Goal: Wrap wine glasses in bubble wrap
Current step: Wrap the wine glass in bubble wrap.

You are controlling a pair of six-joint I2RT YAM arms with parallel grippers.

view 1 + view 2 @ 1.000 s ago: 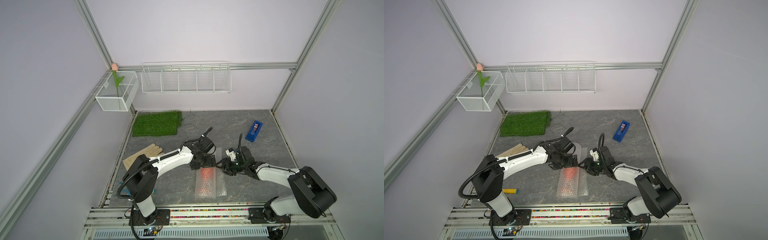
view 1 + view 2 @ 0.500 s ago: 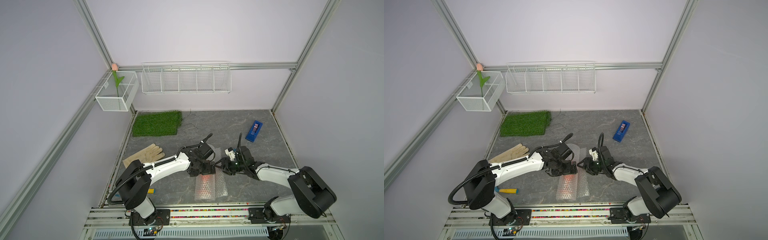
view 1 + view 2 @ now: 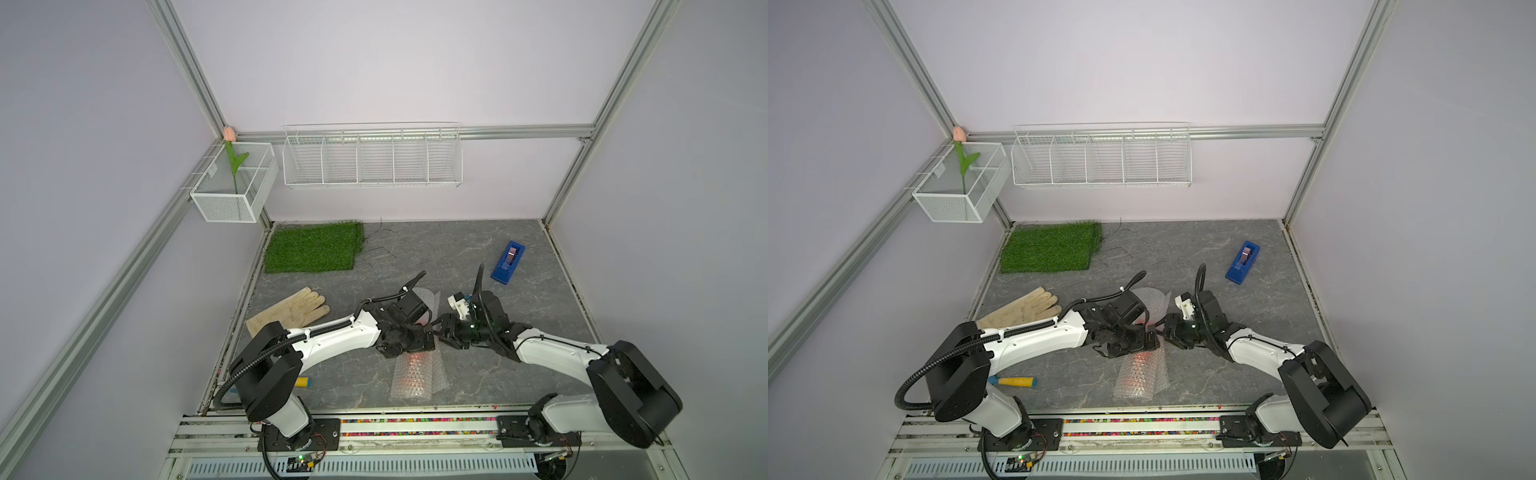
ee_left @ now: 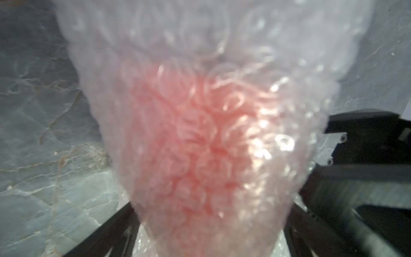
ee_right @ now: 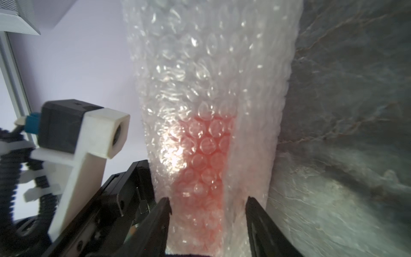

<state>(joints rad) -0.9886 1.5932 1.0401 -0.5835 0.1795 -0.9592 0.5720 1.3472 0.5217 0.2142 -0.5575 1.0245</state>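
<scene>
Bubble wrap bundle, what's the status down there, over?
Right fingers clamped on bubble wrap. Left fingers wide, straddling it. Red goblet rolled inside. Glove, blue tape dispenser well aside.

- The left arm (image 3: 332, 338) reaches from the lower left to the centre in both top views, stretched out low.
- The left gripper (image 4: 211, 202) stands wide open.
- The right arm (image 3: 552, 349) reaches in from the lower right.
- The right gripper (image 5: 208, 200) is half closed, its fingers (image 5: 164, 213) pressing the bubble wrap (image 5: 200, 89).

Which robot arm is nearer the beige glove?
Left. The left arm runs its white forearm right alongside the glove, on the robot's side of it. The right arm reaches in from beyond the bubble wrap.
</scene>
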